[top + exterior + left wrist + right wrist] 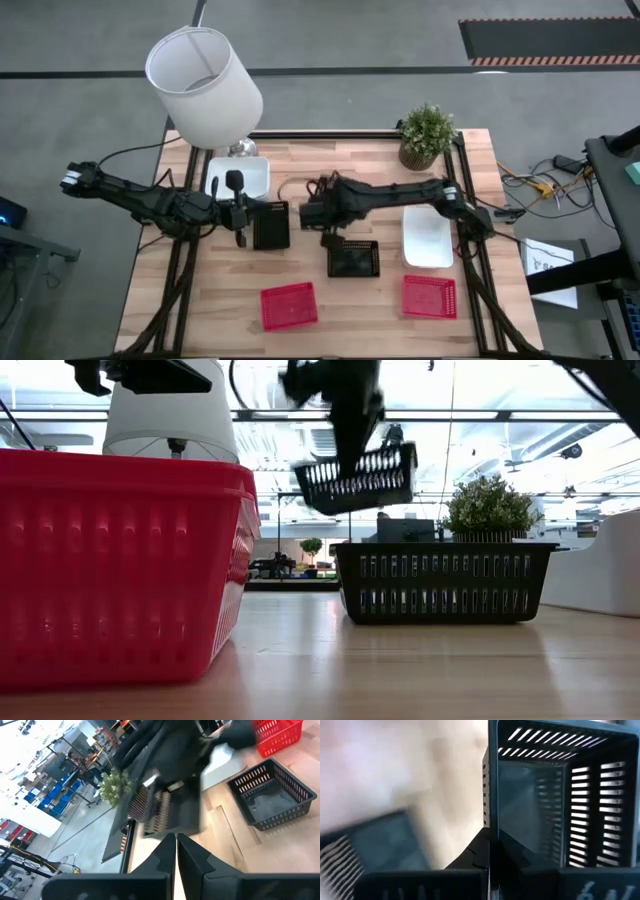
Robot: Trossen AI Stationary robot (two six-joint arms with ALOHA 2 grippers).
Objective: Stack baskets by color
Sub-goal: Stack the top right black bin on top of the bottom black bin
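My right gripper [325, 228] is shut on a black mesh basket [355, 475], which it holds up over the middle of the table. My arm mostly covers that basket in the high view. A second black basket [353, 258] rests on its base just below and to the right. A third [270, 225] lies flat on the table. My left gripper [240, 228] hovers beside that third one, shut with nothing in it, its fingertips [176, 837] together. Two red baskets [290, 305] [430, 295] sit near the front edge. White baskets lie at the right [427, 237] and far left [240, 175]. My right gripper pinches one side wall of the black basket [492, 815] at its rim, one finger inside the basket and one outside. The fingers come from above, pointing steeply down. The basket hangs tilted below them [370, 480], clear of the table.
A white lampshade [205, 85] overhangs the far left corner. A potted plant [428, 135] stands at the far right. The near red basket [120, 570] fills the left of the low view. Bare wood shows between the two red baskets.
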